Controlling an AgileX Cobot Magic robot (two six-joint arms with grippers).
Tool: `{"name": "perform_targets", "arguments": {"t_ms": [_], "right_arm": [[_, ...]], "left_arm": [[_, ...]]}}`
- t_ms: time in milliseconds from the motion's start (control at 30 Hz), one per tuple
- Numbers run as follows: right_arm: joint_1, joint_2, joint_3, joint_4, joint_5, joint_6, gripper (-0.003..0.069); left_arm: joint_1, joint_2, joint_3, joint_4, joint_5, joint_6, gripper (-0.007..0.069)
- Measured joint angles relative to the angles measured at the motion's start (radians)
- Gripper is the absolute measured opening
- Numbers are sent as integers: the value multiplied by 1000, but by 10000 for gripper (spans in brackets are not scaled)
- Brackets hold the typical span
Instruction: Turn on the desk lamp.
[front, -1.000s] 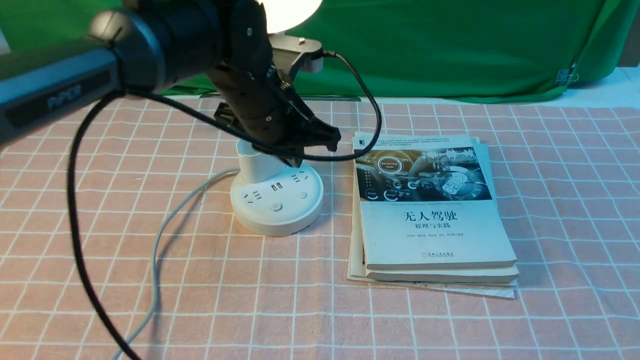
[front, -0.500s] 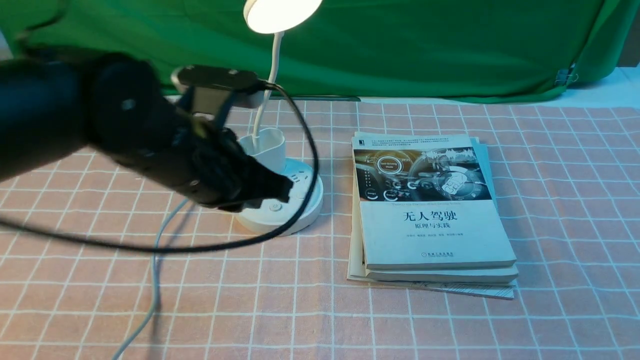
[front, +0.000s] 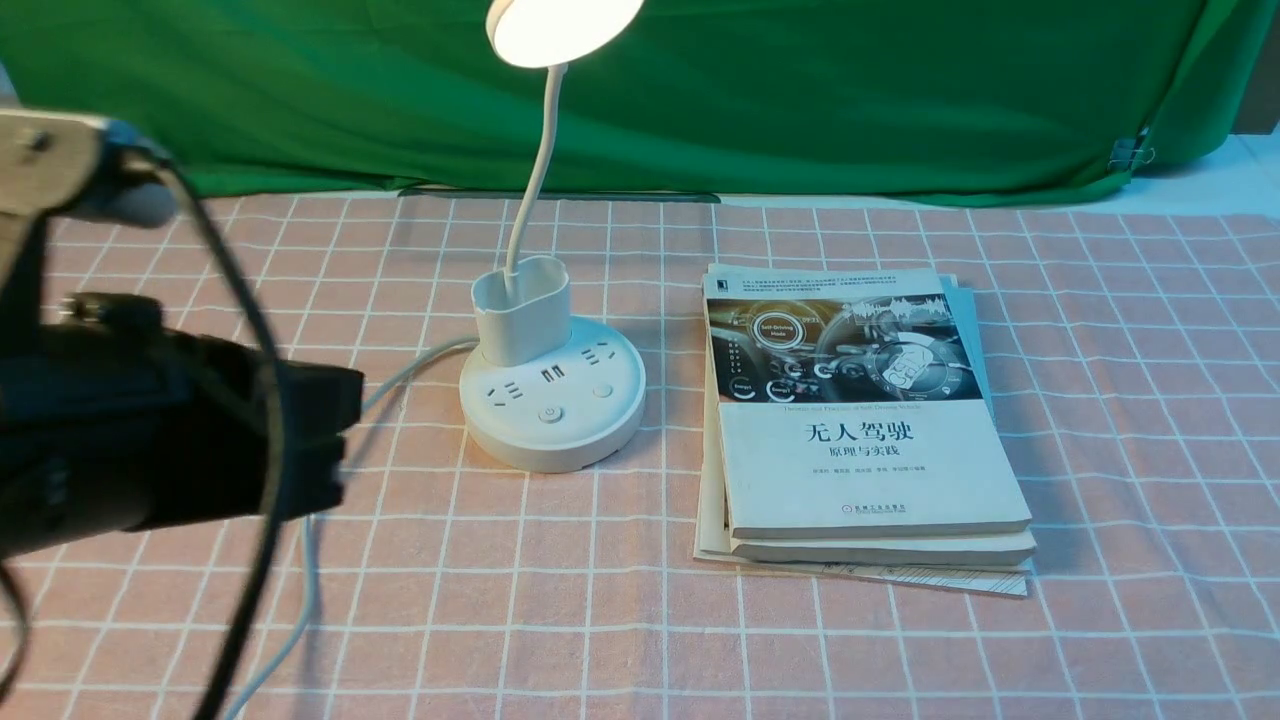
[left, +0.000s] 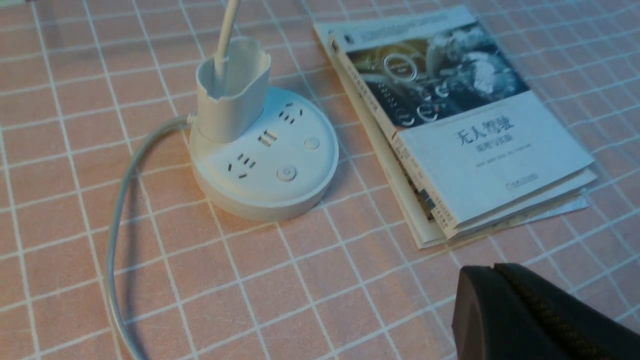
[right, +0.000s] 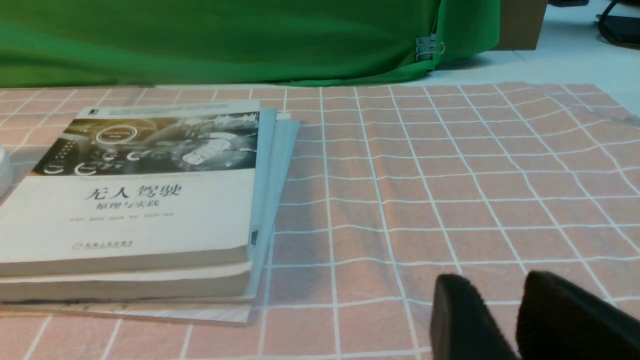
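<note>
The white desk lamp (front: 552, 400) stands mid-table, and its disc head (front: 563, 27) glows at the top of the front view. Its gooseneck rises from an oval cup (front: 522, 310) on the round base with sockets, USB ports and two buttons (front: 550, 413). The lamp also shows in the left wrist view (left: 265, 165). My left gripper (front: 345, 425) is shut and empty, well to the left of the base and above the grey cord (front: 310, 560); its tips show in the left wrist view (left: 492, 270). My right gripper (right: 492, 290) is slightly open and empty over bare cloth.
A stack of books (front: 860, 420) lies right of the lamp, also in the right wrist view (right: 140, 200). A pink checked cloth (front: 1100, 400) covers the table. A green backdrop (front: 850, 90) hangs behind. The left arm's black cable (front: 255, 520) hangs at the left.
My left arm has pulled back from over the lamp base toward the left and near side. The lamp head, partly hidden at first, is in full view and lit.
</note>
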Motion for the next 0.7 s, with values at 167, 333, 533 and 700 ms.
{"name": "perform_targets", "arguments": {"t_ms": [167, 333, 533, 700], "right_arm": [[0, 0, 0, 0, 0, 0, 241], [0, 0, 0, 0, 0, 0, 241], [0, 0, 0, 0, 0, 0, 241], [0, 0, 0, 0, 0, 0, 241]], "left_arm": [[0, -74, 3, 0, -2, 0, 21], [0, -100, 3, 35, -9, 0, 21], [5, -142, 52, 102, -109, 0, 21], [52, -256, 228, 118, -369, 0, 21]]}}
